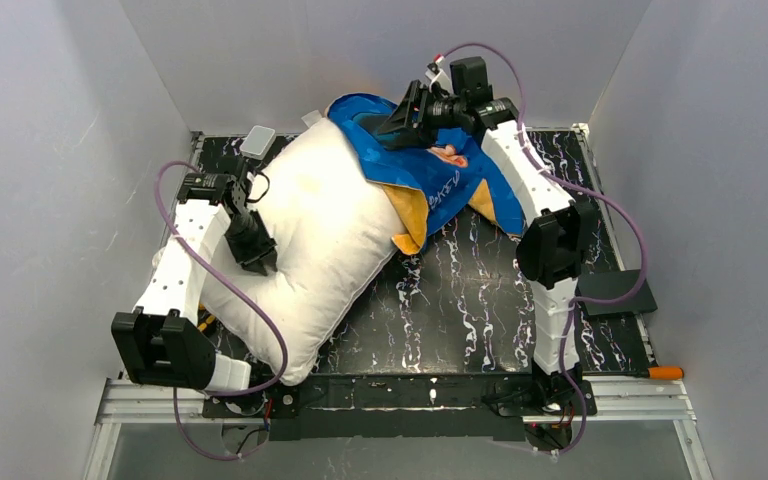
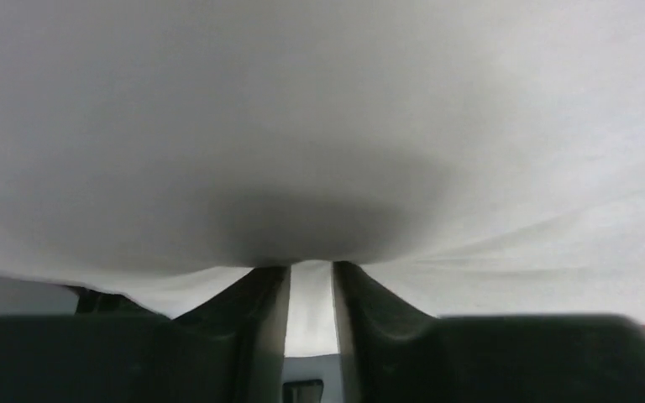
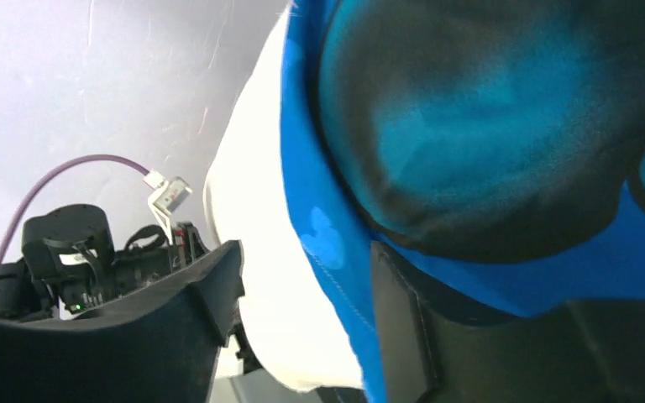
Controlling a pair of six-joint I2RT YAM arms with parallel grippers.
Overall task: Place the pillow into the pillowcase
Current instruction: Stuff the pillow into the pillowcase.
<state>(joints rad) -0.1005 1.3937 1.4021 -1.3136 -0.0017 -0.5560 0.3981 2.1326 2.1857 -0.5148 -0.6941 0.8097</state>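
Note:
The white pillow (image 1: 310, 240) lies slantwise on the left half of the table, its far right end under the edge of the blue pillowcase (image 1: 440, 175). The case's orange-yellow reverse (image 1: 412, 215) shows beside it. My left gripper (image 1: 255, 250) presses into the pillow's left side. In the left wrist view its jaws (image 2: 311, 267) stand a narrow gap apart, with white pillow (image 2: 319, 126) cloth filling the gap. My right gripper (image 1: 400, 115) is at the case's far edge. It stands open (image 3: 302, 252), the pillowcase (image 3: 487, 134) beneath one finger (image 3: 403, 319), with the pillow (image 3: 260, 252) between the jaws.
The black marbled table (image 1: 480, 300) has grey walls on three sides. A small pale box (image 1: 257, 141) sits at the back left. A flat black pad (image 1: 615, 292) and an orange-handled tool (image 1: 665, 372) lie at the right edge. The left arm (image 3: 76, 260) shows in the right wrist view.

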